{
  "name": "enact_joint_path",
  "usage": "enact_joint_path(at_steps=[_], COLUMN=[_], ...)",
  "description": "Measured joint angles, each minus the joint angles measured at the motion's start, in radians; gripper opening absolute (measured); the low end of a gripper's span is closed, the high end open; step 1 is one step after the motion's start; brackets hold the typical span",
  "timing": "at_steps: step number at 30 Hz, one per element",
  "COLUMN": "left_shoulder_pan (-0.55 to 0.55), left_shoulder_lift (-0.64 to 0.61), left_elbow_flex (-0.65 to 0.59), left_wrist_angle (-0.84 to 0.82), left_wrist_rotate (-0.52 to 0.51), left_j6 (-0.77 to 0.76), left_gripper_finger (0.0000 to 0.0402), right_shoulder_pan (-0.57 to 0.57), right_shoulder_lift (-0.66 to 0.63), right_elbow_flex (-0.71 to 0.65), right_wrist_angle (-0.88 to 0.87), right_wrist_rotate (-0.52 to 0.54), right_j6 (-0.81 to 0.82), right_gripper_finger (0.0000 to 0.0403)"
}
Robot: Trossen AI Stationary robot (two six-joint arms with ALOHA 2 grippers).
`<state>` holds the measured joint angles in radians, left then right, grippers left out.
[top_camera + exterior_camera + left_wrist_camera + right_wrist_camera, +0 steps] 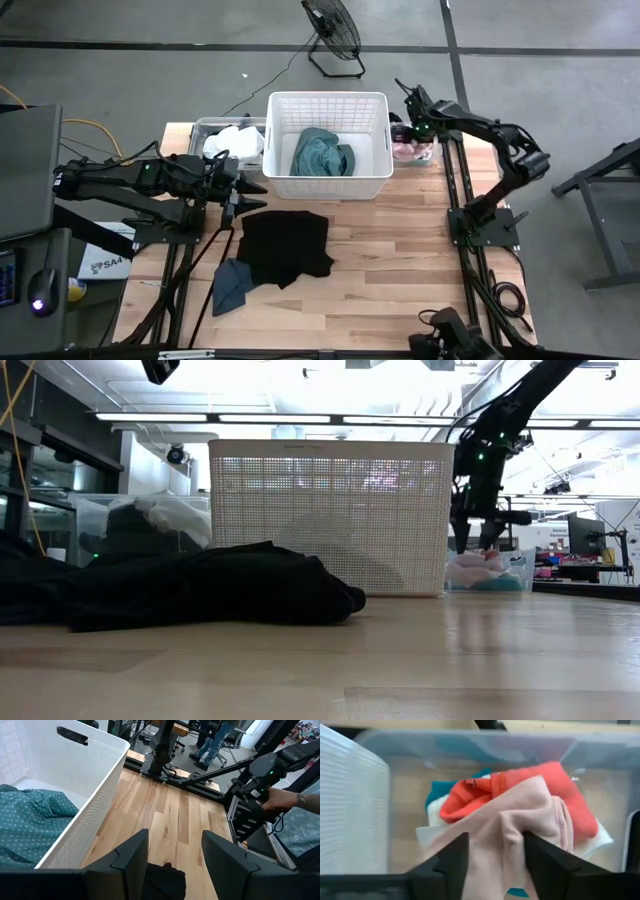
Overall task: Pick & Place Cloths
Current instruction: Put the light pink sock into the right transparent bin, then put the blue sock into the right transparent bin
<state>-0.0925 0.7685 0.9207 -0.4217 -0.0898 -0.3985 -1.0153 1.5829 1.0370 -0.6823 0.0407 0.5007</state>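
Two clear bins (228, 124) flank the white basket (328, 102).

White card (103, 262), lower left of the high view, beside the table's left edge: dark printed letters that look like "SA4", partly cut off by the arm base; the rest is too small to read.
Low view: nothing legible; the far-off shelves at the right edge carry only blurred colour patches.
Left wrist view: no readable text.
Right wrist view: no readable text.
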Motion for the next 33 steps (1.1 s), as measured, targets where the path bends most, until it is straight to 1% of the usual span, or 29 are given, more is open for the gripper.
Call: enact_joint_path(at_steps=[4, 7, 12, 17, 21, 26, 29, 33], left_shoulder_pan=[0.0, 0.0, 0.0, 0.0, 0.0, -0.014, -0.064, -0.167], left_shoulder_lift=[0.0, 0.0, 0.0, 0.0, 0.001, 0.015, 0.042, 0.098], left_elbow_flex=[0.0, 0.0, 0.0, 0.0, 0.0, 0.0, 0.001, 0.001], left_wrist_angle=[0.0, 0.0, 0.0, -0.052, -0.141, -0.23, -0.277, -0.334], left_wrist_rotate=[0.0, 0.0, 0.0, 0.0, 0.008, 0.088, 0.133, 0.169], left_j6=[0.0, 0.0, 0.0, -0.026, -0.079, -0.15, -0.182, -0.233], left_gripper_finger=[0.0181, 0.0181, 0.0181, 0.0181, 0.0181, 0.0181, 0.0181, 0.0181], right_shoulder_pan=[0.0, -0.003, -0.009, 0.006, 0.047, 0.143, 0.209, 0.287], right_shoulder_lift=[-0.067, -0.115, -0.189, -0.292, -0.399, -0.534, -0.6, -0.661], right_elbow_flex=[0.0, 0.0, 0.0, 0.0, 0.0, 0.0, 0.0, 0.0], right_wrist_angle=[0.0, -0.013, -0.073, -0.129, -0.137, -0.126, -0.117, -0.104], right_wrist_rotate=[0.014, 0.044, 0.054, 0.003, -0.016, -0.015, -0.015, 0.013], right_j6=[0.0, -0.003, -0.005, -0.008, -0.008, -0.009, -0.017, -0.023], right_gripper_finger=[0.0226, 0.0242, 0.0247, 0.0247, 0.0247, 0.0247, 0.0247, 0.0247])
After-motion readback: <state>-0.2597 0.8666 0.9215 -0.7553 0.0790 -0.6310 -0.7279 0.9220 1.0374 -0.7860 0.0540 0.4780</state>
